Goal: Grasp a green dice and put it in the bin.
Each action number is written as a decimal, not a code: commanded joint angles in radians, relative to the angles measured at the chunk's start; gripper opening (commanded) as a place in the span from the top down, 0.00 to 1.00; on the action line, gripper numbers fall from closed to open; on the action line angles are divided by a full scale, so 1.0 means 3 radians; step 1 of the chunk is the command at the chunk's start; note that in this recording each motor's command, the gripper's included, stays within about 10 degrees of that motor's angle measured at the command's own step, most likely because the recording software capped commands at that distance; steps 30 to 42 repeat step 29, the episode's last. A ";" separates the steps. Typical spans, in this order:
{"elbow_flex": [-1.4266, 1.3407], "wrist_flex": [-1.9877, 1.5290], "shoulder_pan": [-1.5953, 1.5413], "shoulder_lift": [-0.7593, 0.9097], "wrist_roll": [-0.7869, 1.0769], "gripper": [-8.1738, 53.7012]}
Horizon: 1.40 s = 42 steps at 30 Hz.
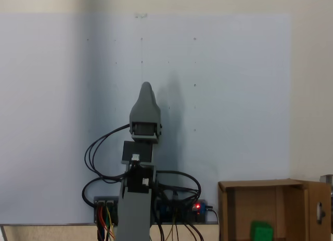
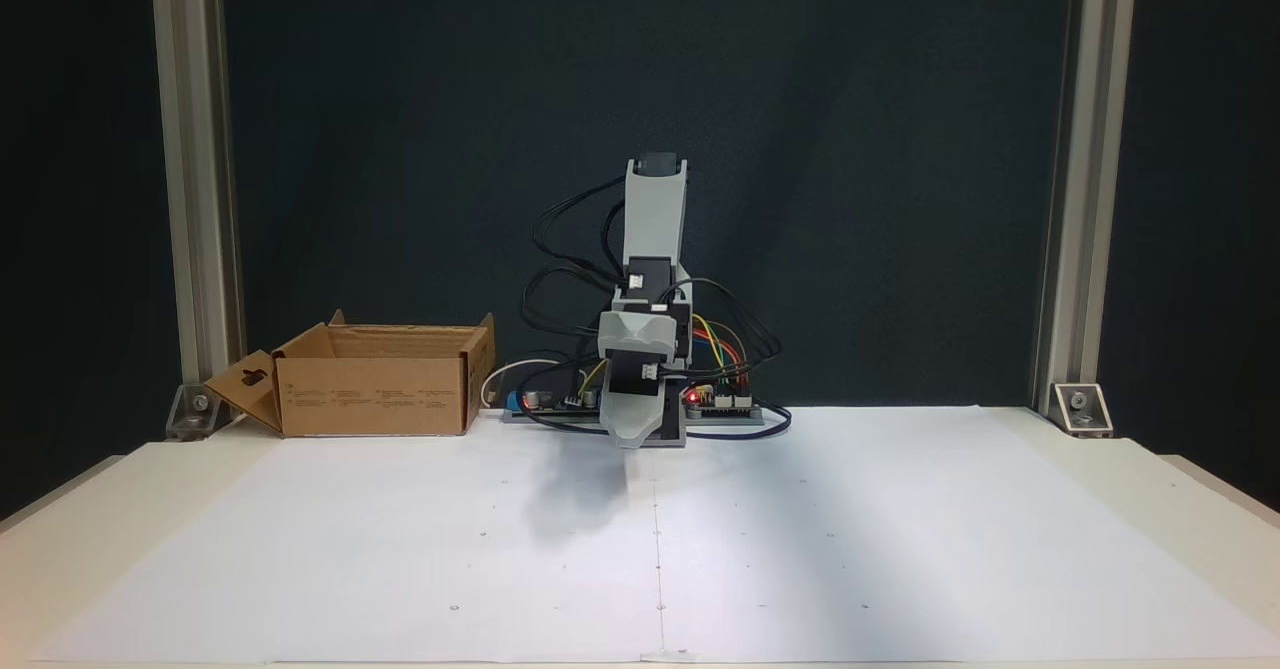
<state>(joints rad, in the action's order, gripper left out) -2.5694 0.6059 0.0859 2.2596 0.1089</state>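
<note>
While the arm (image 2: 650,289) sits folded over its base, the gripper (image 1: 146,87) points out over the white paper (image 2: 800,529); its jaws line up one behind the other, so whether they are apart can't be told. Dice (image 1: 261,231) lies inside the bin (image 1: 229,210), on its floor. Bin (image 2: 375,389) stands beside the base, well apart from the gripper (image 2: 628,441).

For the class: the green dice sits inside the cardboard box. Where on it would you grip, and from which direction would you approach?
Come straight down from above. The green dice lies on the floor of the bin, whose upright walls block any sideways approach. Grip two opposite flat faces, not the rounded corners, so the gripper gets parallel contact. Which pair of faces has more room beside it cannot be told here.
</note>
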 commanded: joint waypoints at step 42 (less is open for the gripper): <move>-0.0883 0.1691 -0.0317 0.0358 -0.0087 0.15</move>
